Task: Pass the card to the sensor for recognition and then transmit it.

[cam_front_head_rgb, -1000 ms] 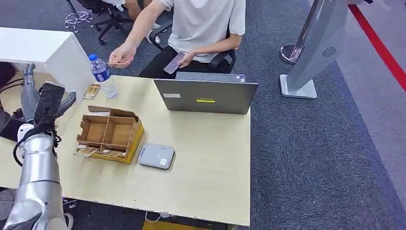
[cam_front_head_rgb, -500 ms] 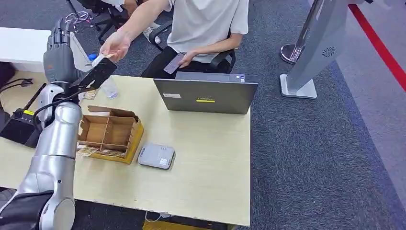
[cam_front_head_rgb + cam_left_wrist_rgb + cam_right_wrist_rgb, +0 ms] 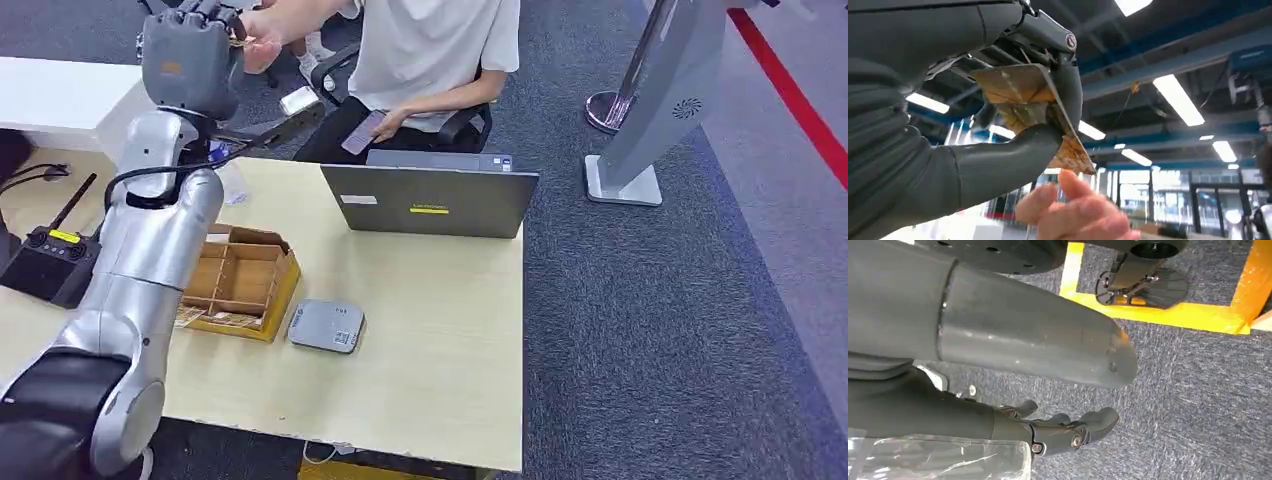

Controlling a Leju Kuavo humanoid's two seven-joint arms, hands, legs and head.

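Holding: left hand (image 3: 190, 62) is raised high past the far-left edge of the bench (image 3: 440, 330), clamped on the card (image 3: 1023, 100).
Card: gold-brown, pinched between the thick thumb and the darker fingers (image 3: 1068, 85) in the left wrist view; one corner juts out beyond the thumb.
Person's hand: reaches in from the seated person (image 3: 430, 50), held just beside the card's free corner (image 3: 1078, 215); whether it touches the card cannot be told.
Right hand: seen in the right wrist view (image 3: 1063, 432), hanging over grey carpet, fingers open with nothing in them.
Sensor: flat grey box (image 3: 327, 326) on the bench, just beside the cardboard tray (image 3: 240, 285), well apart from the card.
Other items: grey laptop (image 3: 430, 200) at the far edge; black radio unit (image 3: 50, 262) at the left.
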